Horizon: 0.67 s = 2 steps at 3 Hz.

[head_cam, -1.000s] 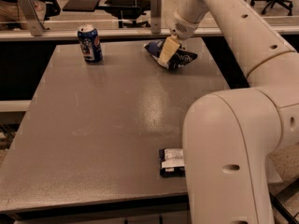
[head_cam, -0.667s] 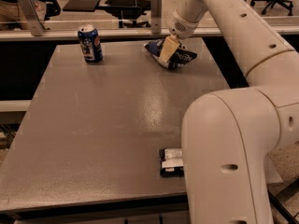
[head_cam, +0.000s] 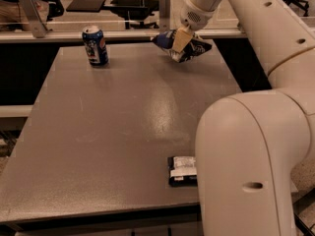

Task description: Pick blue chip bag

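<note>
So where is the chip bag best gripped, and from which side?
At its puffy middle, from above: the chip bag is crumpled and looks soft, so its bulge should pinch easily. The gripper is clamped there now, at the far edge of the table.

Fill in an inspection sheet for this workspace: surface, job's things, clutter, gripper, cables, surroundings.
Surface: grey table, smooth with a slight sheen.
Job's things: blue chip bag, crumpled, at the far right edge, seemingly lifted off the table.
Clutter: blue soda can upright at the far left; flat dark packet with a white label near the front edge, beside the robot arm.
Gripper: gripper at the far right, shut on the blue chip bag from above.
Cables: nothing seen.
Surroundings: dark desks beyond a rail.
</note>
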{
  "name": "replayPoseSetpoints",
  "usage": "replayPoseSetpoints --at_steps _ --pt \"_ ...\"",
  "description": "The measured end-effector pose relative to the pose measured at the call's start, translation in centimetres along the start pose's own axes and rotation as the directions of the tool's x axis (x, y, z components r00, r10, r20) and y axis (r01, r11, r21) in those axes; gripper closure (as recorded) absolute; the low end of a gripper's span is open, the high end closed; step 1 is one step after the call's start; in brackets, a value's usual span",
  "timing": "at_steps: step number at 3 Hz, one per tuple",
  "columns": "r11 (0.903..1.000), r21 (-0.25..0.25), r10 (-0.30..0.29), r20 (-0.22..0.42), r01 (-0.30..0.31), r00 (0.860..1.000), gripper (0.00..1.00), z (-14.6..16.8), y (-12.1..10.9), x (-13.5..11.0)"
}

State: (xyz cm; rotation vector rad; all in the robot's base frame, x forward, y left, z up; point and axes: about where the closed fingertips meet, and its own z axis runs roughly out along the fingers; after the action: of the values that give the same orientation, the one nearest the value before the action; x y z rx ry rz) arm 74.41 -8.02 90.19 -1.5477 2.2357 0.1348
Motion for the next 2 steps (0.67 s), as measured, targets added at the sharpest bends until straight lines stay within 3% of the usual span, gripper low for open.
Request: replayPoseSetpoints --at_steps 1,2 --pt "0.9965 0.029 -0.079 0.025 0.079 0.997 1.0 -3.6 0.9 -1.4" --pt "0.9867 0.045 -0.159 0.06 0.156 0.986 1.0 -6.9 2.1 -2.9"
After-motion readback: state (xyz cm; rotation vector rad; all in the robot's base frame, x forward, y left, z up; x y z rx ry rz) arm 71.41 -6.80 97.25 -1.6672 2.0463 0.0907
